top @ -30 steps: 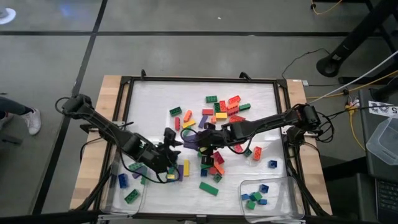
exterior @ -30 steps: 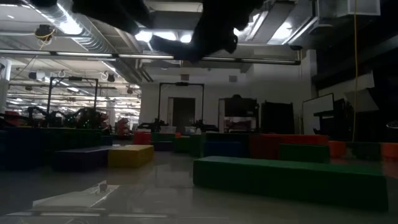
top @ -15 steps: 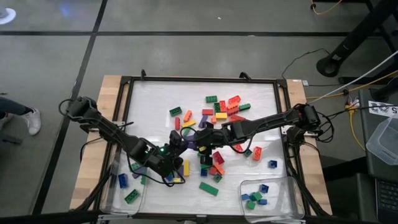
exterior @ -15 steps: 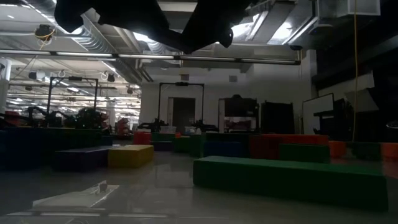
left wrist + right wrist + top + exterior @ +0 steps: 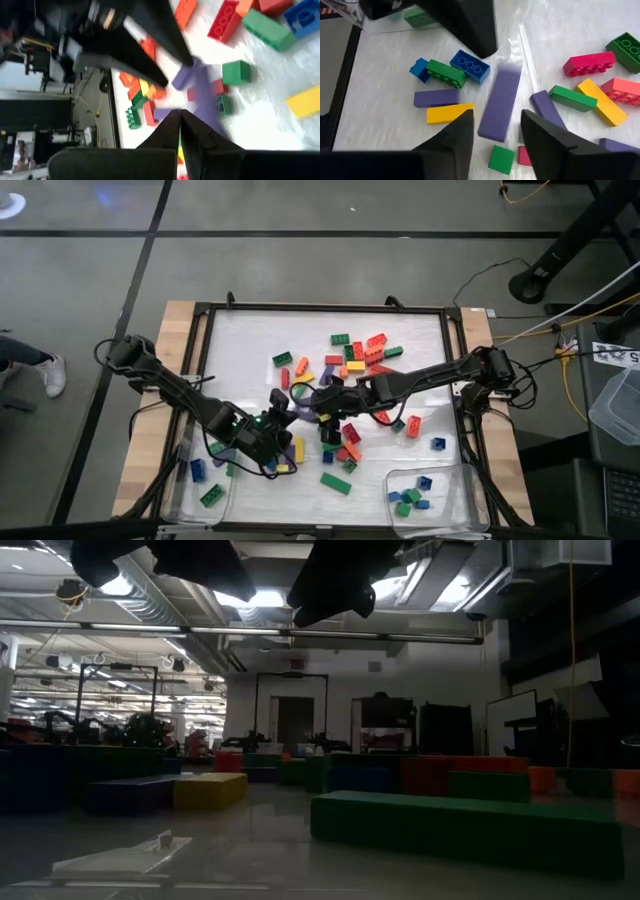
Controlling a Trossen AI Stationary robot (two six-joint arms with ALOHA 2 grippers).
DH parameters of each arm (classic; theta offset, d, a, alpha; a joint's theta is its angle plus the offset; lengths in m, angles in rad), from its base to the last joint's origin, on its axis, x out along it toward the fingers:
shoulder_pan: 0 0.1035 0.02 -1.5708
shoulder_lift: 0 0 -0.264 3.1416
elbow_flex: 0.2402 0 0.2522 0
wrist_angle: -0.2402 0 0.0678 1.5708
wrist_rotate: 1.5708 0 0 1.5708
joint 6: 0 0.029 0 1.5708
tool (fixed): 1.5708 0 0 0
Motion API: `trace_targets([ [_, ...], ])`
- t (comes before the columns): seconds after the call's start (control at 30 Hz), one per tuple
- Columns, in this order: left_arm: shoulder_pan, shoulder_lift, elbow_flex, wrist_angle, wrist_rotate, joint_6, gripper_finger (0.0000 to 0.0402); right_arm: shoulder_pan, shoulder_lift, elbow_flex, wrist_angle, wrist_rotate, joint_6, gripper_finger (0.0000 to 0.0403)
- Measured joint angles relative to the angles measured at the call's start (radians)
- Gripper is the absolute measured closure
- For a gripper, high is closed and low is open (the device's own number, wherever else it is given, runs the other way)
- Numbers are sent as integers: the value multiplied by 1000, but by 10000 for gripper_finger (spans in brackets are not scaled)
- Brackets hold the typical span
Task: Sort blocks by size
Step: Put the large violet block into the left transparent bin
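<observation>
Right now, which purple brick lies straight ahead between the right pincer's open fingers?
The long purple brick lying just ahead of the right pincer, in line with its gap. The other purple bricks lie off to either side, one beside a yellow brick.

Large workshop hall: exposed ceiling ducts [image 5: 150, 605], concrete floor [image 5: 300, 260].

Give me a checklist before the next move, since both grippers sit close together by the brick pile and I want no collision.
1. Right gripper open: ok, fingers apart.
2. Long purple brick clear of that gripper: cannot tell; it lies between the fingers, blurred.
3. Left gripper empty: ok, shut on nothing.
4. Room between the grippers: not ok, they nearly meet at the pile's edge.
5. Clear tray on the right arm's side holds only small bricks: ok.
</observation>
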Motion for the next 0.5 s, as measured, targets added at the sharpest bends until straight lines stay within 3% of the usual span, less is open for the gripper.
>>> trace_targets([
  [0.2,1,-14,5,-50,12,-100,401,0,0,0,1,0,2,190],
  [0.4,5,-16,1,-108,37,-292,395,0,0,0,-64,0,18,186],
  [0.5,41,-17,-6,-120,134,-434,391,0,8,0,-87,0,55,187],
])
